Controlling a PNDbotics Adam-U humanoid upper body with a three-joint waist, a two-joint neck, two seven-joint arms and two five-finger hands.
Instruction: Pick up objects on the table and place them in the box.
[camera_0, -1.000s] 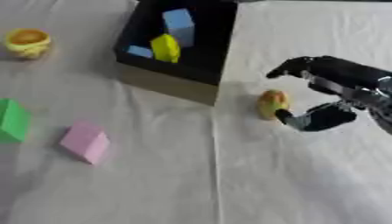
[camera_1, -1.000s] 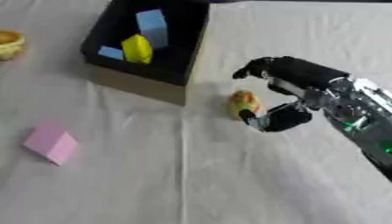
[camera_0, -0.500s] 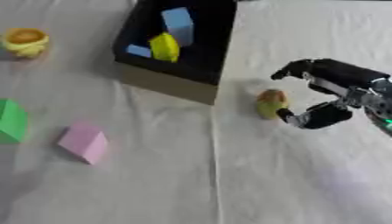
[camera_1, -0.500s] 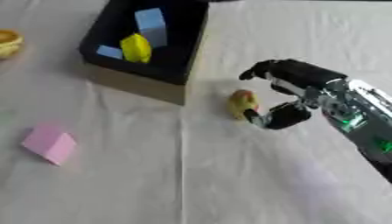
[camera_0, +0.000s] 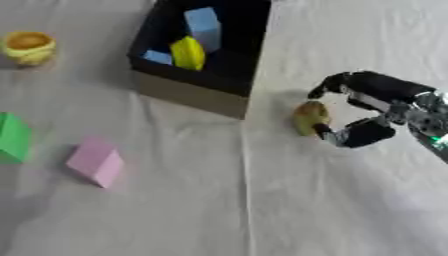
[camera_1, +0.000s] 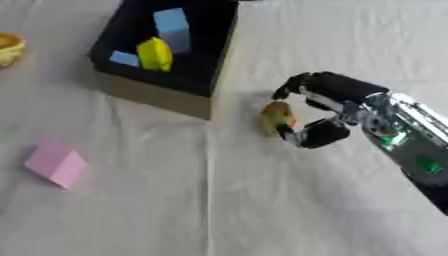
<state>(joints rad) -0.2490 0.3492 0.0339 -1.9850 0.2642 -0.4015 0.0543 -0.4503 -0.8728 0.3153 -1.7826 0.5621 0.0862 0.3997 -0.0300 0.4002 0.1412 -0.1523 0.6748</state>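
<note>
A small yellow-brown fruit-like object (camera_0: 308, 117) lies on the white cloth just right of the black box (camera_0: 188, 96). My right hand (camera_0: 376, 112) comes in from the right and cups the object: its fingers (camera_0: 325, 89) arch over the top with a small gap, and its thumb (camera_0: 337, 136) touches the lower right side. The object still rests on the cloth. Inside the box lie a tall blue block (camera_0: 203, 27), a small blue block (camera_0: 158, 57) and a yellow piece (camera_0: 187, 53). My left hand shows in neither view.
A yellow cup-shaped object (camera_0: 29, 47) sits at the far left. A green block (camera_0: 13, 137) lies at the left edge, with a pink block (camera_0: 94, 161) near it. White cloth covers the whole table.
My right hand has stayed about where it was, beside the yellow-brown object, and its thumb is still against it. The object has stayed in place.
</note>
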